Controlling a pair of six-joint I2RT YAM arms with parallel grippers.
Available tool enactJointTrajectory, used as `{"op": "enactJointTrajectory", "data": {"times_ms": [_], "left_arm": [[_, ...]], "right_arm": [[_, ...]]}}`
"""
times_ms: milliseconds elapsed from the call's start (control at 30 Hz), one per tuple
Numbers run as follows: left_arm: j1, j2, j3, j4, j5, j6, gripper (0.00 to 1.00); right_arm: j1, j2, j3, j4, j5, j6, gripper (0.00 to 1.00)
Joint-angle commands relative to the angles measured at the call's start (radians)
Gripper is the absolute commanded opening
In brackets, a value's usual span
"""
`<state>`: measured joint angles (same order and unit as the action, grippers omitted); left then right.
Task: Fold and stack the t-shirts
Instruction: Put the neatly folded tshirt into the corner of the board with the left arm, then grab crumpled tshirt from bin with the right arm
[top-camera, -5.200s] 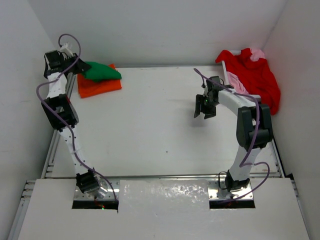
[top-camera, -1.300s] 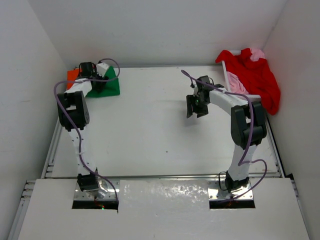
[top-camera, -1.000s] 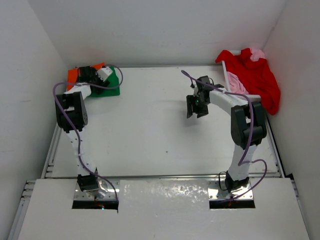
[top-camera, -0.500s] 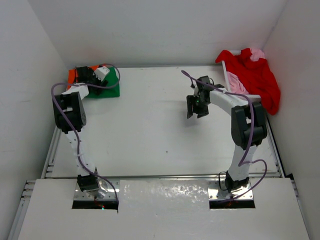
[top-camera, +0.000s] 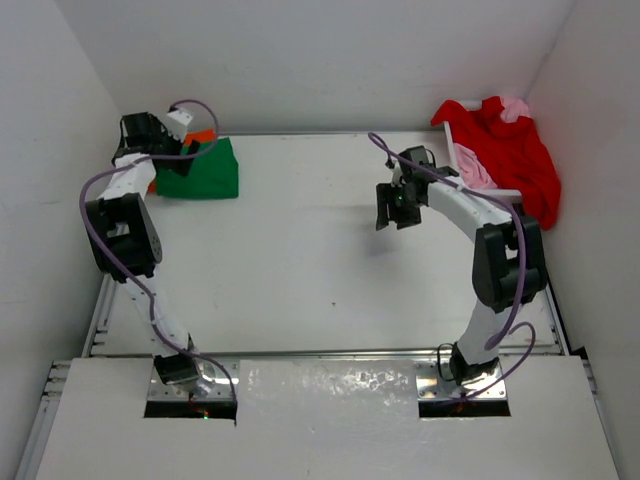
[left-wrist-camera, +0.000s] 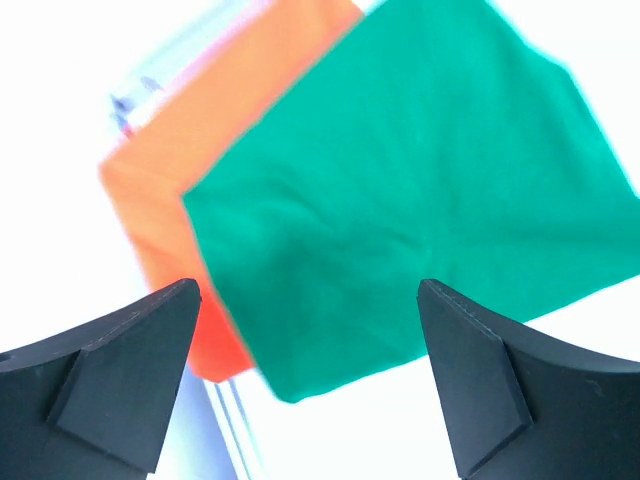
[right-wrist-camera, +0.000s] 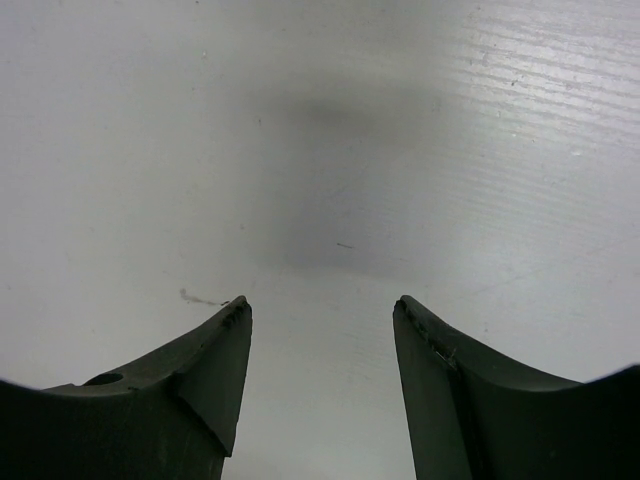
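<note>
A folded green t-shirt (top-camera: 200, 170) lies flat on a folded orange t-shirt (top-camera: 204, 135) at the table's back left corner. In the left wrist view the green t-shirt (left-wrist-camera: 420, 190) covers most of the orange t-shirt (left-wrist-camera: 200, 170). My left gripper (top-camera: 183, 152) hovers over the stack's left edge, open and holding nothing (left-wrist-camera: 308, 290). A red t-shirt (top-camera: 515, 150) and a light pink t-shirt (top-camera: 476, 170) hang crumpled at the back right. My right gripper (top-camera: 397, 210) stands open over bare table (right-wrist-camera: 320, 304), left of them.
A white basket (top-camera: 455, 140) under the red and pink cloth stands against the right wall. Walls close in on the left, back and right. A metal rail (top-camera: 110, 290) runs along the table's left edge.
My left gripper opened wider and pulled back off the green t-shirt, leaving it flat on the orange one. The right gripper shifted slightly.
</note>
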<state>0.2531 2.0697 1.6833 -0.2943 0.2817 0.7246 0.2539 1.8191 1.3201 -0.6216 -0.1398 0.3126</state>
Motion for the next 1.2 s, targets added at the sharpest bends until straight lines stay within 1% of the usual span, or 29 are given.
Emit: {"op": "enactJointTrajectory", "data": {"times_ms": [0, 67, 100, 200, 267, 400, 500, 533, 567, 667, 733, 800, 900, 1033, 1167], "left_arm": [[0.008, -0.135, 0.104, -0.042, 0.112, -0.095, 0.9], [0.008, -0.172, 0.125, -0.066, 0.116, -0.151, 0.91], [0.009, -0.187, 0.133, -0.071, 0.093, -0.171, 1.0], [0.017, -0.244, 0.144, -0.085, 0.005, -0.244, 1.0], [0.035, -0.275, 0.156, -0.126, -0.035, -0.289, 1.0], [0.061, -0.313, 0.156, -0.241, -0.033, -0.317, 1.0], [0.074, -0.359, 0.096, -0.311, -0.038, -0.32, 1.0], [0.078, -0.37, 0.055, -0.324, -0.039, -0.326, 1.0], [0.098, -0.397, 0.037, -0.347, -0.026, -0.33, 1.0], [0.136, -0.451, -0.043, -0.39, -0.01, -0.33, 1.0], [0.143, -0.491, -0.109, -0.41, -0.038, -0.308, 1.0], [0.143, -0.511, -0.152, -0.424, -0.052, -0.298, 1.0], [0.143, -0.531, -0.166, -0.445, -0.055, -0.301, 1.0], [0.143, -0.525, -0.163, -0.439, -0.05, -0.323, 1.0], [0.143, -0.523, -0.169, -0.442, -0.055, -0.327, 1.0]], "right_arm": [[0.002, -0.082, -0.019, 0.02, 0.002, -0.009, 0.57], [0.002, -0.098, -0.03, 0.023, 0.002, -0.009, 0.58], [0.002, -0.104, -0.03, 0.02, 0.002, -0.009, 0.58], [0.002, -0.132, -0.032, 0.02, 0.0, -0.013, 0.58], [0.002, -0.156, -0.045, 0.025, 0.0, -0.013, 0.58], [0.002, -0.202, -0.091, 0.049, 0.002, -0.01, 0.58], [-0.002, -0.237, -0.107, 0.046, 0.0, -0.009, 0.58], [-0.004, -0.248, -0.108, 0.045, -0.001, -0.01, 0.59], [-0.01, -0.274, -0.116, 0.046, -0.004, -0.01, 0.6], [-0.028, -0.314, -0.13, 0.048, -0.003, -0.015, 0.64], [-0.054, -0.354, -0.145, 0.052, -0.001, -0.018, 0.69], [-0.076, -0.375, -0.151, 0.063, -0.01, -0.021, 0.78], [-0.125, -0.405, -0.131, 0.066, -0.027, -0.029, 0.82], [-0.172, -0.402, -0.061, 0.053, -0.041, -0.043, 0.84], [-0.205, -0.408, -0.032, 0.045, -0.043, -0.041, 0.84]]}}
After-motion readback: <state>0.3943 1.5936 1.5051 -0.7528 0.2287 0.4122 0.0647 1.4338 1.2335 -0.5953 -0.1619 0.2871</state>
